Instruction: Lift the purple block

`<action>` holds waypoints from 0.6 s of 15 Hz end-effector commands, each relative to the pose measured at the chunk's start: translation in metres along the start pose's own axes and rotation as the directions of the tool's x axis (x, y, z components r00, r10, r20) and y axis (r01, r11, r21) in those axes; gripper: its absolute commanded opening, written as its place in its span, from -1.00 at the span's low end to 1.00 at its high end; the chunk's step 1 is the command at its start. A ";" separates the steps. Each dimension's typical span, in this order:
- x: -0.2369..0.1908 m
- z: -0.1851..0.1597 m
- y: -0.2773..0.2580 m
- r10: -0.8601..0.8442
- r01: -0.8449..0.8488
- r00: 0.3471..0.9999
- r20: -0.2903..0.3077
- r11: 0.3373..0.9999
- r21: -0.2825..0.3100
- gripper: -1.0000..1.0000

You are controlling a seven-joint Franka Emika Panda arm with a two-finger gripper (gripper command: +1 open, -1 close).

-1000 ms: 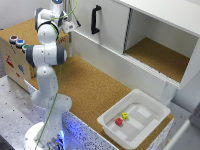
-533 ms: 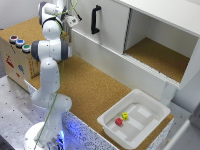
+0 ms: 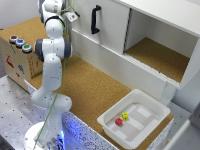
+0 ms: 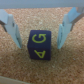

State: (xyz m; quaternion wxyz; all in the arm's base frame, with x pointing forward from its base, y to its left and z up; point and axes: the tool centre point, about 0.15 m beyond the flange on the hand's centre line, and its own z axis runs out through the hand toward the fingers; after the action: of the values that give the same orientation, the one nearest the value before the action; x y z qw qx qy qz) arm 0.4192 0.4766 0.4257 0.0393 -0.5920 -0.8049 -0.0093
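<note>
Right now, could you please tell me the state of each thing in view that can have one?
Purple block: resting on the cork surface, ungrasped.
Gripper: open, fingers either side of the block.
Cabinet: right compartment open, empty.
White tray: holding red block and yellow block.

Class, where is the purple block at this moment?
In the wrist view, the purple block sits on the cork surface between the open jaws of the gripper. The exterior view does not show it.
</note>
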 end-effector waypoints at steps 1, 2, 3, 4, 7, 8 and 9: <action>0.018 0.000 -0.001 -0.006 0.000 0.985 0.174 1.000 0.031 -1.00; 0.016 -0.001 0.000 0.006 -0.010 0.985 0.172 1.000 0.027 -1.00; 0.015 -0.002 0.000 0.016 -0.021 0.986 0.167 1.000 0.023 -1.00; 0.013 -0.003 -0.001 0.027 -0.031 0.987 0.161 0.999 0.021 -1.00; 0.009 -0.006 0.002 0.060 -0.062 0.988 0.140 0.998 0.009 -1.00; 0.007 -0.011 0.001 0.073 -0.073 0.990 0.118 0.997 0.004 -1.00; 0.004 -0.017 -0.001 0.095 -0.095 0.992 0.087 0.995 -0.002 -1.00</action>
State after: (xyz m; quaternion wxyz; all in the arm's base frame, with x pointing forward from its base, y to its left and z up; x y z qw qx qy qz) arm 0.4152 0.4745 0.4232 0.0222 -0.6063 -0.7950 0.0021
